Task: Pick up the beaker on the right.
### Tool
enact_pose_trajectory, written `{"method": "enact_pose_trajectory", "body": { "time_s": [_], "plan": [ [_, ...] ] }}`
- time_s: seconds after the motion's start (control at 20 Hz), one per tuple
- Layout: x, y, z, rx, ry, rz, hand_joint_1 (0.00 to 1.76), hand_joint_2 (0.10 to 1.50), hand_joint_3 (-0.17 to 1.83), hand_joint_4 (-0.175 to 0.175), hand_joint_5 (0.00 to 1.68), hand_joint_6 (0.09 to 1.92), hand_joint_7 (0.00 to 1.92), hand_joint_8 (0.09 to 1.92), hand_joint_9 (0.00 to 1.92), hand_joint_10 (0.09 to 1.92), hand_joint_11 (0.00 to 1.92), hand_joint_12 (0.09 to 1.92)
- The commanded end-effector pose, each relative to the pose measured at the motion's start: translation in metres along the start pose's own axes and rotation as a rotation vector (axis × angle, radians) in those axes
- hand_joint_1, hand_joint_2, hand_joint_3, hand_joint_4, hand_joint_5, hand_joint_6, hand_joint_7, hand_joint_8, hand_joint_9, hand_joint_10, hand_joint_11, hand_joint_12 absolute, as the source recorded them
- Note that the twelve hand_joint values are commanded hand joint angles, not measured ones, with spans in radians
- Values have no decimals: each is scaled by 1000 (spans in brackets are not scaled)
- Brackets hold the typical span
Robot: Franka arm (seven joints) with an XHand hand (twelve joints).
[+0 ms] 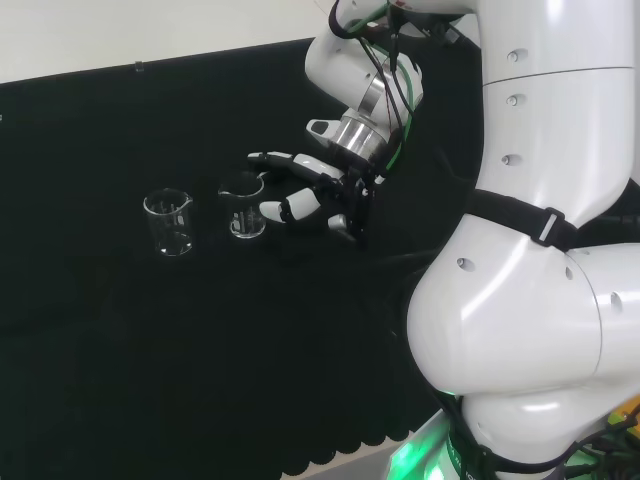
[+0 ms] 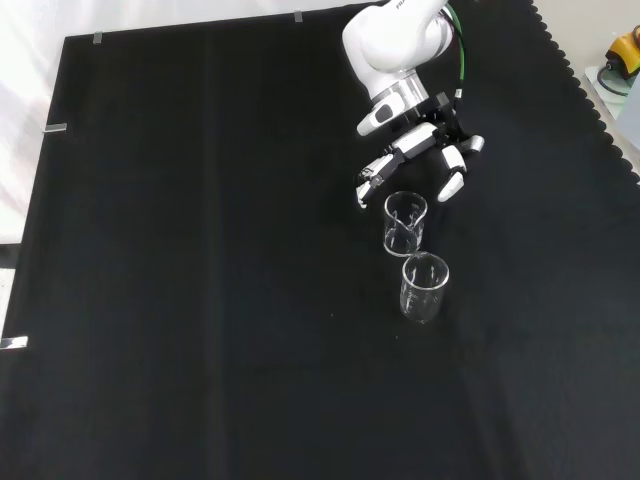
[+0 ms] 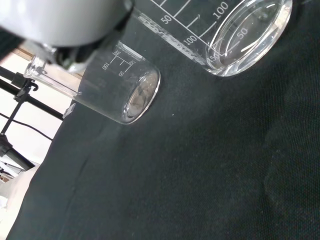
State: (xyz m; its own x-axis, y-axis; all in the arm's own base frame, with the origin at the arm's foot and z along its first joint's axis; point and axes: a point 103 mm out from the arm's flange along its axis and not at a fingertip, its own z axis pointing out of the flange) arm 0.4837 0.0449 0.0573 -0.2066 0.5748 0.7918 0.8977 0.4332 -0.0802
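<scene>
Two clear glass beakers stand upright on the black-clothed tabletop (image 1: 120,350). In the head view the right-hand beaker (image 1: 243,208) stands just beside the left-hand beaker (image 1: 168,222), apart from it. The robot hand (image 1: 305,195) reaches around the right-hand beaker, its fingers spread and half curled on either side, not visibly closed on it.

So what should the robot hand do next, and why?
Probably close its fingers around the nearer beaker. The hand is open, with fingers either side of it, not yet gripping. The other beaker stands apart, farther along the cloth.
</scene>
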Motion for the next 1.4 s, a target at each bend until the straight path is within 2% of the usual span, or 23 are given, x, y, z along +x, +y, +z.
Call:
{"method": "enact_pose_trajectory", "body": {
  "time_s": [0.05, 0.45, 0.75, 1.4],
  "plan": [
    [1, 3, 1, 0, 2, -5, 952, 321, 1173, -36, 238, 87, 130, 528, 194, 628, 0, 1008],
    [4, 9, 9, 18, 6, -21, 976, 308, 1243, -36, 250, 87, 163, 528, 200, 622, 0, 1002],
    [3, 14, 18, 18, 34, -35, 968, 298, 1244, -35, 240, 87, 149, 520, 200, 620, 0, 996],
    [4, 22, 24, 10, 53, -44, 917, 280, 1130, -33, 271, 87, 187, 529, 224, 621, 0, 993]
  ]
}}
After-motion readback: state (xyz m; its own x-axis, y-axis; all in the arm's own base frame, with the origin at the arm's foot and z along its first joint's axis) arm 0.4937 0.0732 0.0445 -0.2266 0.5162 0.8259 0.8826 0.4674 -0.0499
